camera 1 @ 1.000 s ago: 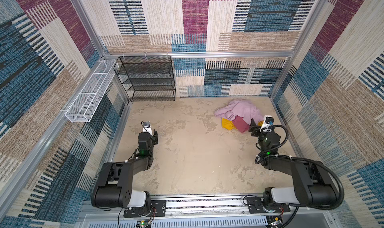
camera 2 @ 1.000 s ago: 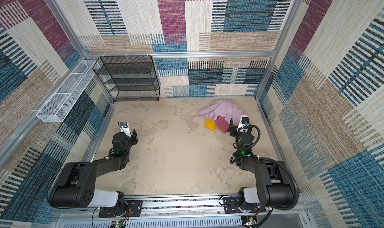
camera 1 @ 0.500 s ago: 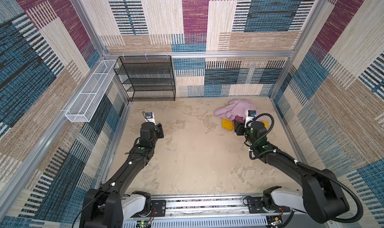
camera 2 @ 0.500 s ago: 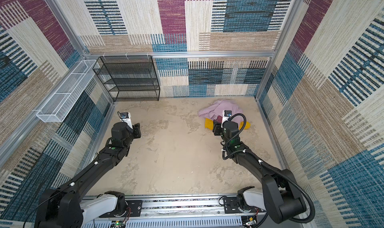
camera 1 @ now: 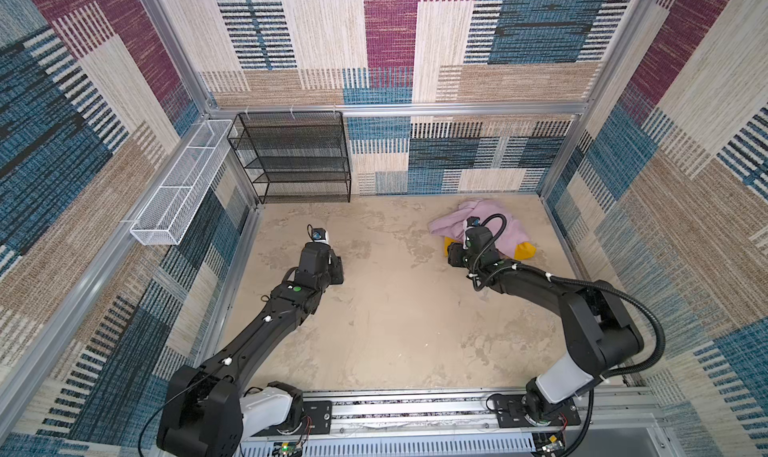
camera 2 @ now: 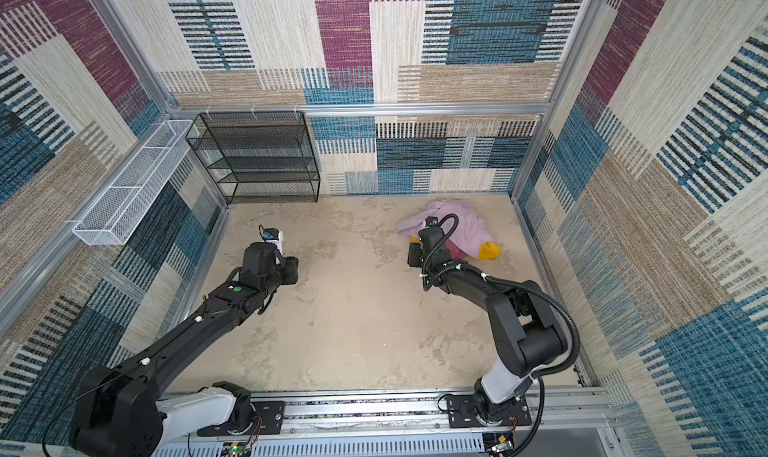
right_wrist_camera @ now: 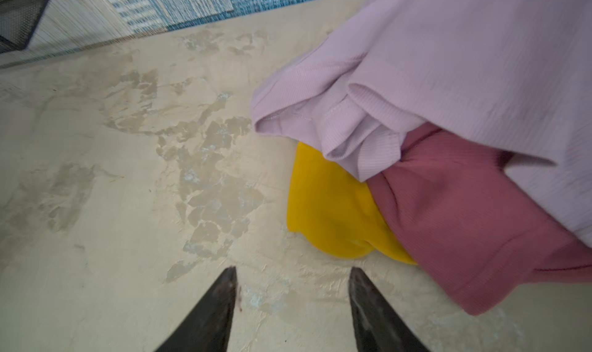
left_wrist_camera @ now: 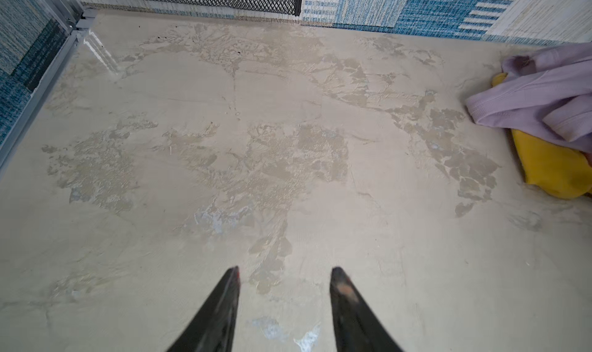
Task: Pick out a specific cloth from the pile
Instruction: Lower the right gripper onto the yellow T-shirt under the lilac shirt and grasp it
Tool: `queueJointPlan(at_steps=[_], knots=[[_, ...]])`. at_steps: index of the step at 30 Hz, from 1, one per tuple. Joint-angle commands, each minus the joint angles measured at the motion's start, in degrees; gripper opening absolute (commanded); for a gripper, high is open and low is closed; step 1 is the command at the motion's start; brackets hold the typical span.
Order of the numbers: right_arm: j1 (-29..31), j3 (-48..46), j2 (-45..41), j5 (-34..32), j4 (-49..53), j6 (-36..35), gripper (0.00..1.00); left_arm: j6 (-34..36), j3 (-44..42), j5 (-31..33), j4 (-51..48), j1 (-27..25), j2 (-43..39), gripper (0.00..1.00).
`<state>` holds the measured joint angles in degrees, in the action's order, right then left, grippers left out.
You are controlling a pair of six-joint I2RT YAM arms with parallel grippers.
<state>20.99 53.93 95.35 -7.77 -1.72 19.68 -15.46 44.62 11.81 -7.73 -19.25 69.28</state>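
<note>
A pile of cloths (camera 1: 494, 226) lies at the back right of the desk (camera 1: 395, 330), near the right wall. In it, the top cloth (right_wrist_camera: 464, 62) covers a middle cloth (right_wrist_camera: 464, 222), which overlaps a bottom cloth (right_wrist_camera: 330, 212). The right hand (right_wrist_camera: 293, 273) is over bare desk just beside the pile's front left edge. The left hand (left_wrist_camera: 285, 273) is well apart, left of the middle. A rack (camera 1: 295, 155) stands at the back left, and a basket (camera 1: 178, 184) hangs on the left wall beside it.

So the pile (camera 1: 513, 232) is three crumpled cloths bunched near the worktop's (camera 1: 395, 309) back right corner. A ribbed lilac cloth (right_wrist_camera: 448, 62) is draped on top, with a dusty-rose ribbed cloth (right_wrist_camera: 464, 212) under it. A bright yellow cloth (right_wrist_camera: 330, 212) sits at the bottom, poking out both sides.
</note>
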Motion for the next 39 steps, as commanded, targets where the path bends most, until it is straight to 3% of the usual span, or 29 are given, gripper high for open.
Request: queueJointPlan(at_steps=[1, 22, 28, 33, 39], knots=[[0.1, 4.1, 4.3, -1.7, 5.3, 1.6, 0.53, -1.0, 0.0, -0.4, 0.5, 0.0, 0.4, 0.48], [0.0, 13.9, 16.3, -10.3, 10.4, 2.9, 0.52, 1.1, -1.3, 0.1, 3.4, 0.0, 1.4, 0.48], [0.0, 16.6, 19.7, -11.9, 11.6, 2.9, 0.31, 1.3, -1.5, 0.8, 3.6, 0.0, 1.4, 0.48], [0.0, 16.9, 20.4, -12.2, 11.7, 2.9, 0.00, 1.7, -1.9, 1.4, 3.9, 0.0, 0.9, 0.48], [0.0, 15.3, 15.0, -10.5, 10.5, 3.1, 0.00, 2.2, -1.7, 1.5, 3.7, 0.1, 0.4, 0.48]])
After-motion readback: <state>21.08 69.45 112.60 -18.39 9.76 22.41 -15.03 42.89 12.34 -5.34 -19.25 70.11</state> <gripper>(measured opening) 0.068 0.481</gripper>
